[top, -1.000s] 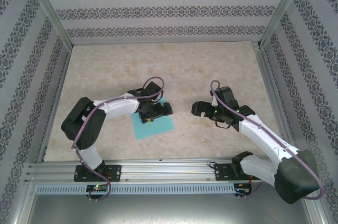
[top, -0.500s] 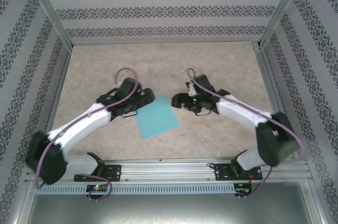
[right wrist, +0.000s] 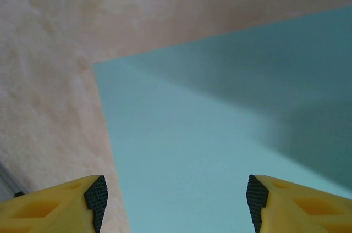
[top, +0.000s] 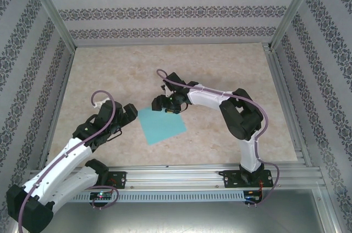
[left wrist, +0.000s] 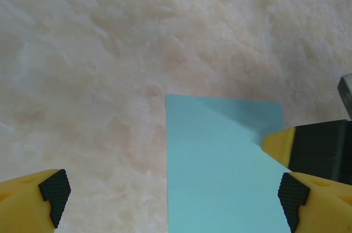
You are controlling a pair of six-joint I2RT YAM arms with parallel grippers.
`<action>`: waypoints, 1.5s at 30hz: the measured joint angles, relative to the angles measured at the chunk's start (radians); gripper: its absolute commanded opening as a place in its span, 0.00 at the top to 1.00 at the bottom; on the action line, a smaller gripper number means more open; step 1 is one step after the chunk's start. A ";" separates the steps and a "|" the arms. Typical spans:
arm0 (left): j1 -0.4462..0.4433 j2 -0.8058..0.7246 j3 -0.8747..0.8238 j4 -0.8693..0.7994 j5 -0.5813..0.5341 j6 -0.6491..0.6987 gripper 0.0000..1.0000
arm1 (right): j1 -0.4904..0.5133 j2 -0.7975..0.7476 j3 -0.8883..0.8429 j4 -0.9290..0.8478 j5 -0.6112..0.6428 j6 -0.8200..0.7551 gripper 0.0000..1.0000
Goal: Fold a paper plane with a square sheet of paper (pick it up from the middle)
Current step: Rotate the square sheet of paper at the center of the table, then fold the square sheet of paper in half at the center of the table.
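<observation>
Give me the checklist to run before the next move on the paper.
1. The square sheet of paper lies flat and unfolded: ok.
2. The left end effector is open: ok.
3. The right end effector is open: ok.
4. The right end effector is over the sheet's middle: not ok, it is at the far edge.
5. Either end effector is touching the sheet: cannot tell.

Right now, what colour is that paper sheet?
The sheet is plain turquoise-blue; right wrist view shows it best.
</observation>
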 measured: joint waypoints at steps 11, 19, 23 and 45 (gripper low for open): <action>0.000 0.115 0.001 0.073 0.114 0.075 0.00 | -0.056 -0.077 -0.186 0.070 0.053 0.069 0.38; 0.000 0.278 0.051 0.152 0.248 0.109 0.00 | -0.125 -0.260 -0.401 0.072 0.221 0.183 0.43; 0.000 0.374 0.097 0.192 0.314 0.121 0.00 | -0.136 -0.305 -0.434 0.046 0.287 0.217 0.40; 0.000 0.479 0.148 0.237 0.381 0.154 0.00 | 0.022 -0.182 -0.102 -0.412 0.510 -0.120 0.02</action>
